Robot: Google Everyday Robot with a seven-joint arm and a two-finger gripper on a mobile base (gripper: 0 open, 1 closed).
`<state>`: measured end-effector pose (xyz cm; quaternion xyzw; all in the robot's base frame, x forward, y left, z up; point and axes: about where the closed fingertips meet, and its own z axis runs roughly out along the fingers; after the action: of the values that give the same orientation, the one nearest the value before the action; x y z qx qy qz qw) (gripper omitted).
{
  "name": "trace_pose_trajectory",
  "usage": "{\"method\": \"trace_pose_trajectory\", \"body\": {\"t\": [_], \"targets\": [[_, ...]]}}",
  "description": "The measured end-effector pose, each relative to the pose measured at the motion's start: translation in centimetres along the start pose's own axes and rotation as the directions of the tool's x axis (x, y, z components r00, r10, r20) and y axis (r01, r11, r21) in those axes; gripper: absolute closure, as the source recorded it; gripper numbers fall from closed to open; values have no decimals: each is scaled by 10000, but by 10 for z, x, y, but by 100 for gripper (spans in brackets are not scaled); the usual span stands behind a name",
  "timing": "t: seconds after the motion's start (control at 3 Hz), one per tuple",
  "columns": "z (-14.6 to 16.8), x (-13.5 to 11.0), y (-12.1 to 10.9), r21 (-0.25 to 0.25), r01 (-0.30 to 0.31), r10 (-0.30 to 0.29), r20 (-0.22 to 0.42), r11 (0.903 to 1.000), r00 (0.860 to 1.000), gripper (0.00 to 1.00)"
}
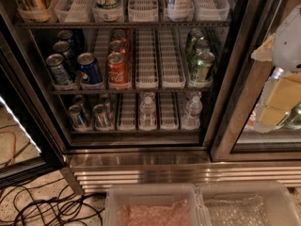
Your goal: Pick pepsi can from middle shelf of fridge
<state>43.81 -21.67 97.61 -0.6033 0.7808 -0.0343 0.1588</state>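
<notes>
glossy deep-blue metal pepsi can point(89, 68), silver lid | dark wire-rack middle shelf point(127, 92) with white slotted plastic lanes point(146, 55) | glass-door fridge point(233, 79): dark frame, ribbed shiny stainless-steel base strip point(188, 175) | gripper point(281, 100) at right edge: smooth white and yellowish plastic | translucent plastic bins point(150, 191) below

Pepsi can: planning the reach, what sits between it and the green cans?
Camera view: red cola cans, then two bare white lanes; gripper at right edge.

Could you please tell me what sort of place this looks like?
Likely an office or lab break area: a glass-door fridge stocked with soda cans, loose cables on the floor, plastic bins in front. The gripper sits at the right edge.
</notes>
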Motion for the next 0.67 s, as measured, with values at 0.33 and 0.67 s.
{"method": "trace_pose_trajectory", "body": {"t": [0.33,0.67], "targets": [[0,0,0,0,0,0,0,10000,10000,0],[9,-15,4,270,-216,217,-41,9994,9998,0]]}}
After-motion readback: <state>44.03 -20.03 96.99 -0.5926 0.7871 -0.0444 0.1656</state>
